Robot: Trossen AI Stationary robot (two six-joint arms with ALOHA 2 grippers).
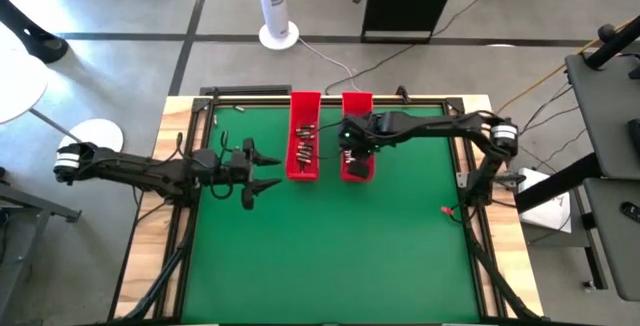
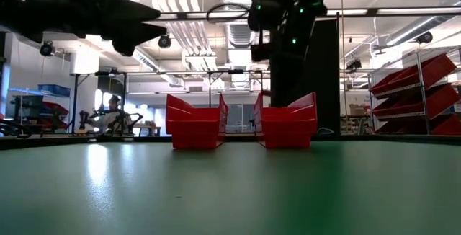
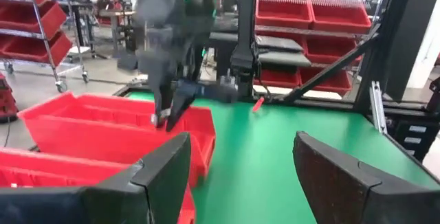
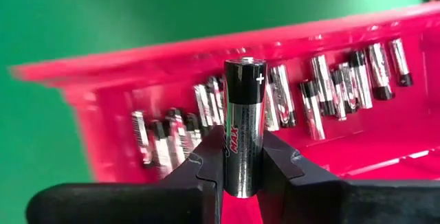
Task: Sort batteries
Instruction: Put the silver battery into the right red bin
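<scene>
Above right tray (image 1: 356, 131), right gripper (image 4: 242, 172) pinches battery (image 4: 244, 128) upright.

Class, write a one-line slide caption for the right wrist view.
Right gripper grips one upright battery before a red tray of loose batteries.

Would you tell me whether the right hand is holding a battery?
Yes: the right hand is shut on one battery, standing upright between its fingers.

Your right tool (image 4: 242, 172) pinches one black-and-silver battery (image 4: 245, 124) upright, plus end up, above the red tray (image 4: 103, 121) holding loose batteries (image 4: 323, 93).
</scene>
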